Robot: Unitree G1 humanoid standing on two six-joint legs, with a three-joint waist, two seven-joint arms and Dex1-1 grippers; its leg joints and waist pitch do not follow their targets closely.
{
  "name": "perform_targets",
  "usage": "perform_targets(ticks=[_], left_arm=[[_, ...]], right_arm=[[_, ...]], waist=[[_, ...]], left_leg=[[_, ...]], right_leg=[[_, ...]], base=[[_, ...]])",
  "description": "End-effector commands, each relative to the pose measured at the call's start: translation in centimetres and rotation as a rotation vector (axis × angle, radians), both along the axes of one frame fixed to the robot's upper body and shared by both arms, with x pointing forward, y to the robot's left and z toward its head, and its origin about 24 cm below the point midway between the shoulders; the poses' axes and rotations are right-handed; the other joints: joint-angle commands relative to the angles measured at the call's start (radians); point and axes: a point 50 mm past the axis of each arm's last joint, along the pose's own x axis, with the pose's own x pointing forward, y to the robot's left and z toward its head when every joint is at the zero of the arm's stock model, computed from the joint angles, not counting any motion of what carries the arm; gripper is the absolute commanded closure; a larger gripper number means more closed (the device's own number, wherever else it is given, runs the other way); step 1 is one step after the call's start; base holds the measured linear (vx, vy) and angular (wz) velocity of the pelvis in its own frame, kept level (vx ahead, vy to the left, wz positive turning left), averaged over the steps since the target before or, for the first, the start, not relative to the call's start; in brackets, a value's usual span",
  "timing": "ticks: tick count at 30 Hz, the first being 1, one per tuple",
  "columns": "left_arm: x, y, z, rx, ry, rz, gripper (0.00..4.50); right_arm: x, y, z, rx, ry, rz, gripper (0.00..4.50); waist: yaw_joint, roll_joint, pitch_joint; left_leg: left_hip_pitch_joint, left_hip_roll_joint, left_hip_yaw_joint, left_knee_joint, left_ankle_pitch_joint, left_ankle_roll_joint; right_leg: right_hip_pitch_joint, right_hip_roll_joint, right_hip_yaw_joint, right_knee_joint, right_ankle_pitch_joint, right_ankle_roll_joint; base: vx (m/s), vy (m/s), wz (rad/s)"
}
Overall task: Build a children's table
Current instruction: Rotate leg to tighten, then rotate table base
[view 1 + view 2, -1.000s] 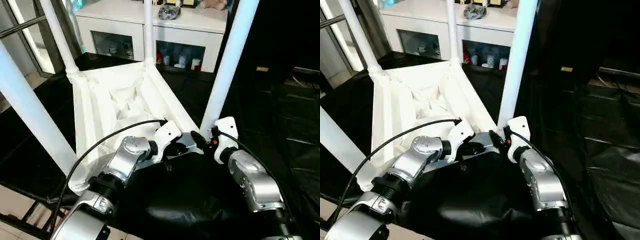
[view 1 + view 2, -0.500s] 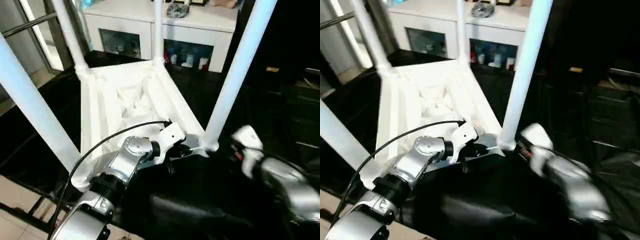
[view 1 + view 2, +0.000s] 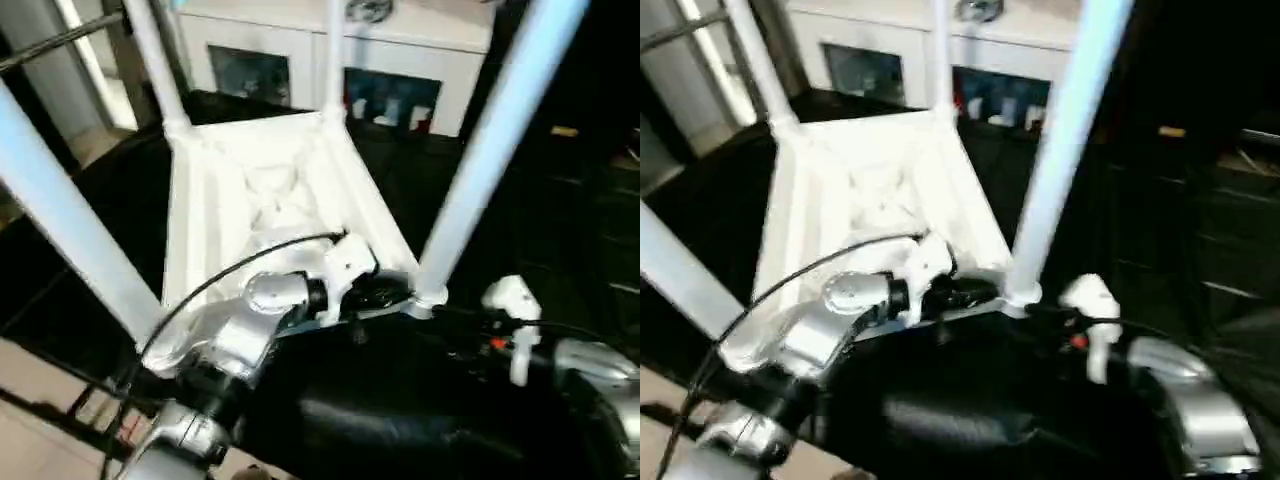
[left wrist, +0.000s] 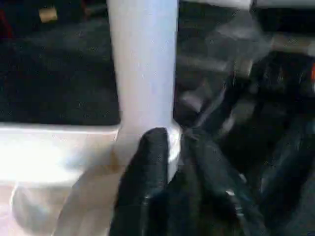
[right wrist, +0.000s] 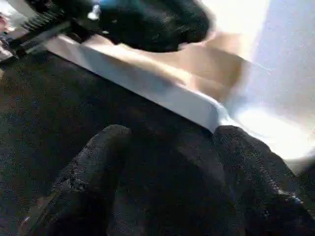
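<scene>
While the children's table [image 3: 265,190] lies upside down on a black-covered surface [image 3: 420,400], its ribbed, X-braced underside faces up and its four white legs rise from the corner sockets. The near right leg [image 3: 490,150] stands in its socket [image 3: 432,292] at the corner closest to both arms; the near left leg [image 3: 60,220] crosses the left side of the head views, and the two far legs [image 3: 333,55] stand toward a white cabinet [image 3: 400,60] with glass doors.

The left gripper [image 3: 385,297] reaches across the near edge of the tabletop to that near right corner. In the left wrist view its black fingers [image 4: 147,172] sit right at the base of the leg [image 4: 142,64], one fingertip touching the socket collar; they stand only slightly apart, and whether they pinch the rim there cannot be told. A black cable [image 3: 230,275] arcs over the silver left forearm.

The right gripper [image 5: 172,162] is off the table, just beside the same corner, over the black covering. Its two fingers [image 5: 98,167] are spread wide with nothing between them; beyond them the right wrist view shows the white table edge [image 5: 147,88] and the foot of the leg. In the head views the right wrist's white housing [image 3: 512,310] sits near the socket, apart from it.
</scene>
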Motion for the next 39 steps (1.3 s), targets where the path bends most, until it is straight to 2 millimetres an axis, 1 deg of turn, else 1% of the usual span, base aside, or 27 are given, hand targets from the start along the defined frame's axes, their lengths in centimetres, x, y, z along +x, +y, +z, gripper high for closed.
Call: perform_targets(ticks=[1, 2, 3, 4, 5, 8, 9, 10, 11, 12, 13, 14, 15, 17, 19, 20, 21, 23, 24, 27, 29, 31, 32, 35, 36, 38, 39], left_arm=[[-0.5, 1.1, 0.4, -0.035, 0.019, 0.038, 3.44], [-1.2, 1.5, 0.5, -0.048, 0.03, 0.042, 3.44], [-1.7, 1.8, 0.4, -0.055, 0.039, 0.048, 3.35], [-1.7, 1.8, 0.4, -0.055, 0.039, 0.048, 3.25], [-2.6, 2.3, 0.3, -0.062, 0.052, 0.071, 3.12], [-4.0, 3.2, 0.0, -0.065, 0.075, 0.104, 2.96], [-4.6, 3.5, -0.1, -0.07, 0.085, 0.114, 2.89], [-4.6, 3.5, -0.1, -0.07, 0.085, 0.114, 2.61], [-5.0, 3.7, 0.0, -0.075, 0.09, 0.121, 2.61], [-6.2, 4.1, 0.0, -0.088, 0.102, 0.133, 2.54], [-6.5, 4.2, 0.1, -0.091, 0.106, 0.136, 2.5], [-6.8, 4.3, 0.1, -0.094, 0.109, 0.14, 2.42], [-7.1, 4.4, 0.1, -0.094, 0.116, 0.147, 2.29], [-7.6, 4.7, 0.1, -0.086, 0.123, 0.159, 2.16], [-8.4, 5.3, -0.2, -0.071, 0.132, 0.169, 1.97], [-8.5, 5.5, -0.3, -0.068, 0.137, 0.171, 1.97], [-8.8, 6.2, -0.4, -0.055, 0.145, 0.191, 1.75], [-8.9, 6.5, -0.4, -0.05, 0.148, 0.198, 1.68], [-9.1, 7.0, -0.5, -0.039, 0.151, 0.204, 1.52], [-9.6, 8.4, -0.5, -0.015, 0.161, 0.198, 1.35], [-9.9, 9.0, -0.4, -0.005, 0.174, 0.181, 1.26], [-10.3, 9.5, -0.3, 0.012, 0.194, 0.154, 0.98], [-10.7, 9.9, -0.3, 0.032, 0.216, 0.127, 0.98], [-11.5, 10.7, -0.4, 0.072, 0.267, 0.074, 0.85], [-12.0, 11.2, -0.5, 0.09, 0.297, 0.05, 0.64], [-12.3, 11.6, -0.4, 0.102, 0.314, 0.034, 0.55], [-12.3, 12.0, -0.2, 0.112, 0.304, 0.042, 0.5]], right_arm=[[0.4, 0.9, 0.5, 0.006, -0.019, 0.018, 1.34], [0.7, 1.2, 0.5, 0.013, -0.027, 0.015, 1.34], [0.9, 1.5, 0.5, 0.013, -0.034, 0.012, 1.34], [0.9, 1.5, 0.5, 0.013, -0.034, 0.012, 1.34], [1.4, 1.9, 0.5, 0.017, -0.044, 0.004, 1.34], [2.2, 2.6, 0.5, 0.017, -0.06, -0.014, 1.34], [2.4, 2.9, 0.5, 0.02, -0.064, -0.019, 1.34], [2.4, 2.9, 0.5, 0.02, -0.064, -0.019, 1.34], [2.7, 3.2, 0.4, 0.022, -0.07, -0.023, 1.34], [3.8, 3.6, 0.3, 0.018, -0.091, -0.082, 1.34], [4.2, 3.7, 0.3, 0.016, -0.098, -0.103, 1.34], [4.7, 3.8, 0.2, 0.01, -0.105, -0.13, 1.34], [5.1, 3.8, 0.1, 0.004, -0.11, -0.159, 1.34], [6.0, 3.8, -0.1, -0.009, -0.121, -0.217, 1.34], [7.2, 3.9, -0.2, -0.021, -0.139, -0.298, 1.34], [7.5, 4.0, -0.2, -0.018, -0.136, -0.319, 1.34], [8.4, 4.0, -0.2, -0.019, -0.146, -0.376, 1.34], [8.7, 4.0, -0.2, -0.02, -0.151, -0.398, 1.34], [9.3, 3.9, -0.2, -0.034, -0.156, -0.44, 1.34], [10.5, 3.7, -0.1, -0.062, -0.17, -0.535, 1.34], [11.0, 3.5, -0.1, -0.076, -0.175, -0.578, 1.34], [11.6, 3.3, -0.2, -0.087, -0.174, -0.622, 1.34], [11.8, 3.1, -0.2, -0.098, -0.172, -0.65, 1.34], [12.4, 2.5, -0.4, -0.119, -0.165, -0.714, 1.34], [12.7, 2.2, -0.3, -0.122, -0.167, -0.747, 1.34], [12.8, 2.0, -0.2, -0.125, -0.172, -0.76, 1.34], [12.9, 2.0, -0.2, -0.125, -0.176, -0.761, 1.34]], waist=[[-0.001, -0.028, -0.05], [-0.002, -0.025, -0.051], [-0.008, -0.024, -0.047], [-0.011, -0.028, -0.043], [-0.015, -0.029, -0.04], [-0.02, -0.03, -0.035], [-0.022, -0.037, -0.033], [-0.022, -0.033, -0.033], [-0.018, -0.031, -0.035], [-0.025, -0.049, -0.031], [-0.026, -0.048, -0.029], [-0.028, -0.049, -0.027], [-0.031, -0.046, -0.027], [-0.032, -0.05, -0.021], [-0.035, -0.051, -0.019], [-0.037, -0.052, -0.019], [-0.038, -0.052, -0.019], [-0.041, -0.051, -0.017], [-0.043, -0.054, -0.016], [-0.045, -0.051, -0.017], [-0.043, -0.055, -0.019], [-0.043, -0.053, -0.018], [-0.041, -0.051, -0.019], [-0.046, -0.05, -0.016], [-0.045, -0.049, -0.014], [-0.045, -0.048, -0.012], [-0.046, -0.047, -0.011]], left_leg=[[0.001, 0.04, -0.007, -0.054, -0.12, 0.114], [0.002, 0.042, -0.009, -0.056, -0.124, 0.107], [0.0, 0.041, -0.008, -0.059, -0.141, 0.097], [0.002, 0.041, -0.006, -0.061, -0.157, 0.089], [0.003, 0.042, -0.008, -0.065, -0.184, 0.07], [0.002, 0.042, -0.008, -0.069, -0.188, 0.056], [0.003, 0.041, -0.008, -0.07, -0.187, 0.049], [0.004, 0.041, -0.008, -0.071, -0.189, 0.047], [0.013, 0.041, -0.005, -0.066, -0.181, 0.044], [0.007, 0.042, -0.005, -0.067, -0.165, 0.046], [-0.003, 0.038, -0.006, -0.071, -0.151, 0.049], [0.001, 0.038, -0.004, -0.07, -0.155, 0.051], [0.005, 0.038, -0.003, -0.069, -0.151, 0.046], [0.006, 0.037, -0.002, -0.069, -0.157, 0.042], [0.006, 0.035, -0.003, -0.072, -0.164, 0.032], [0.006, 0.035, -0.003, -0.071, -0.162, 0.029], [0.01, 0.035, -0.002, -0.07, -0.157, 0.024], [0.008, 0.033, -0.002, -0.072, -0.159, 0.022], [0.009, 0.033, -0.001, -0.07, -0.155, 0.022], [0.011, 0.03, 0.0, -0.069, -0.141, 0.016], [0.014, 0.028, 0.002, -0.067, -0.13, 0.017], [0.015, 0.028, 0.003, -0.066, -0.124, 0.021], [0.016, 0.029, 0.003, -0.065, -0.126, 0.02], [0.016, 0.026, 0.003, -0.067, -0.155, 0.008], [0.018, 0.027, 0.005, -0.067, -0.178, -0.001], [0.018, 0.027, 0.005, -0.068, -0.204, -0.011], [0.014, 0.027, 0.002, -0.071, -0.224, -0.02]], right_leg=[[0.057, -0.064, 0.033, -0.059, -0.074, -0.243], [0.058, -0.066, 0.034, -0.059, -0.086, -0.243], [0.055, -0.063, 0.035, -0.065, -0.126, -0.231], [0.052, -0.061, 0.035, -0.068, -0.155, -0.223], [0.051, -0.063, 0.037, -0.069, -0.214, -0.204], [0.046, -0.061, 0.038, -0.076, -0.257, -0.18], [0.045, -0.059, 0.038, -0.074, -0.253, -0.176], [0.044, -0.058, 0.039, -0.076, -0.252, -0.177], [0.039, -0.054, 0.041, -0.076, -0.214, -0.179], [0.042, -0.054, 0.041, -0.067, -0.156, -0.198], [0.048, -0.057, 0.038, -0.063, -0.151, -0.201], [0.044, -0.056, 0.04, -0.066, -0.162, -0.199], [0.042, -0.054, 0.041, -0.065, -0.158, -0.205], [0.041, -0.05, 0.041, -0.066, -0.155, -0.202], [0.041, -0.054, 0.041, -0.066, -0.173, -0.199], [0.042, -0.053, 0.042, -0.064, -0.168, -0.199], [0.041, -0.05, 0.042, -0.061, -0.141, -0.201], [0.042, -0.048, 0.041, -0.061, -0.136, -0.201], [0.042, -0.046, 0.042, -0.058, -0.121, -0.203], [0.042, -0.046, 0.041, -0.054, -0.098, -0.209], [0.042, -0.045, 0.041, -0.05, -0.084, -0.211], [0.04, -0.043, 0.042, -0.047, -0.063, -0.215], [0.04, -0.044, 0.041, -0.044, -0.061, -0.216], [0.038, -0.043, 0.041, -0.043, -0.097, -0.215], [0.035, -0.044, 0.042, -0.045, -0.122, -0.208], [0.033, -0.042, 0.044, -0.048, -0.148, -0.198], [0.035, -0.043, 0.044, -0.049, -0.164, -0.189]], base=[[0.0, 0.0, 0.0], [0.0, 0.0, 0.0], [0.0, 0.0, 0.0], [0.0, 0.0, 0.0], [0.0, 0.0, 0.0], [0.0, 0.0, 0.0], [0.0, 0.0, 0.0], [0.0, 0.0, 0.0], [0.0, 0.0, 0.0], [0.0, 0.0, 0.0], [0.0, 0.0, 0.0], [0.0, 0.0, 0.0], [0.0, 0.0, 0.0], [0.0, 0.0, 0.0], [0.0, 0.0, 0.0], [0.0, 0.0, 0.0], [0.0, 0.0, 0.0], [0.0, 0.0, 0.0], [0.0, 0.0, 0.0], [0.0, 0.0, 0.0], [0.0, 0.0, 0.0], [0.0, 0.0, 0.0], [0.0, 0.0, 0.0], [0.0, 0.0, 0.0], [0.0, 0.0, 0.0], [0.0, 0.0, 0.0], [0.0, 0.0, 0.0]])
